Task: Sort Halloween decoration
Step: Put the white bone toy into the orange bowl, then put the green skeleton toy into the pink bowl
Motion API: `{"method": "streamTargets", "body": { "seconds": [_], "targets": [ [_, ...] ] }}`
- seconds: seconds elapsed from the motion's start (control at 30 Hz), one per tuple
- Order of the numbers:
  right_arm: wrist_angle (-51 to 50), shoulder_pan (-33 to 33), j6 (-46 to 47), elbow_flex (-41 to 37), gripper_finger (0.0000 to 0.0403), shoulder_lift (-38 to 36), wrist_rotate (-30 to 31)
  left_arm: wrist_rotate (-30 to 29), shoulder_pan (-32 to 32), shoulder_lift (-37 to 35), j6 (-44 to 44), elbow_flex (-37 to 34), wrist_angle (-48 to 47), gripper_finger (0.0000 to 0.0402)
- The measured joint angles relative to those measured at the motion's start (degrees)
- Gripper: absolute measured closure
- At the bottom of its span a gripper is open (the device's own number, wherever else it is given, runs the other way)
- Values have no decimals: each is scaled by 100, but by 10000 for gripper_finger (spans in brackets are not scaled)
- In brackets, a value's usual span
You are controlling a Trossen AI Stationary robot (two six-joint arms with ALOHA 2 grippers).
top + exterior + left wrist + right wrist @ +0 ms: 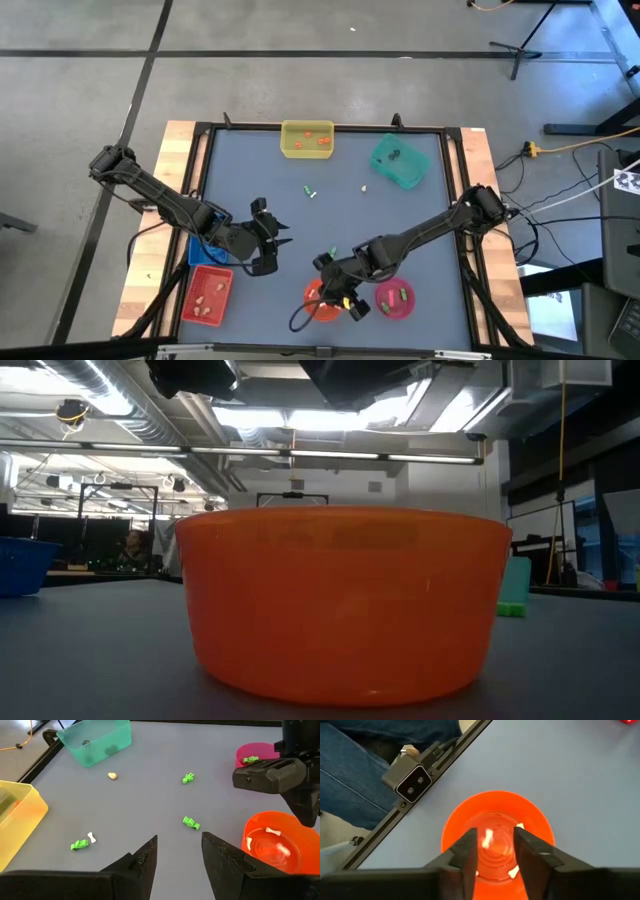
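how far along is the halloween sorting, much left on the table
Well along, not finished. Done: white bone pieces lie in the orange bowl, green ones in the pink bowl, orange ones in the yellow tray. In hand: the right gripper hangs over the orange bowl, jaws apart, nothing between them. Left: a few green trinkets, a white bone and a beige piece loose on the mat.

Even overhead light, ceiling-lamp glare, blurred orange bowl [343, 605] close up

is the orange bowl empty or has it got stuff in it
Not empty. The orange bowl holds a few small white pieces, seen in both wrist views.
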Motion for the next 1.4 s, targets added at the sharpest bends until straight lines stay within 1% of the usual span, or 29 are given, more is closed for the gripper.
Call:
{"method": "streamTargets", "body": {
  "seconds": [0.13, 0.27, 0.47, 0.57, 0.8, 0.87, 0.97, 1.07, 1.17, 1.4],
  "targets": [
    [-1, 0, 0, 2, 242, 0, 51, -1, 0, 0, 0, 0, 0, 263],
    [-3, 0, -15, 2, 225, 0, 184, -1, 0, 0, 0, 0, 0, 263],
    [-83, 0, -26, 2, 228, -12, 197, -1, -1, 0, 0, 0, 0, 263],
    [-321, -31, -46, 3, 230, -76, 345, -1, -1, 0, 0, 0, 0, 263],
    [-1335, -331, -48, 2, 230, -187, 1199, -1, 1, 0, 2, 0, -18, 263],
    [-1517, -485, -48, 4, 230, -126, 1303, 0, 4, 0, 2, 0, -24, 263],
    [-1750, -742, -47, 2, 230, 26, 1269, -1, 4, 0, 2, 0, -22, 263],
    [-1724, -966, -48, 0, 230, 201, 1068, 0, 4, 0, 2, 0, -25, 263],
    [-1700, -1149, -46, 2, 230, 388, 996, 1, 4, 0, 0, 0, -23, 263],
    [-1793, -1378, -76, 0, 230, 656, 817, 1, 4, 0, 1, 0, -23, 263]
  ]
}}
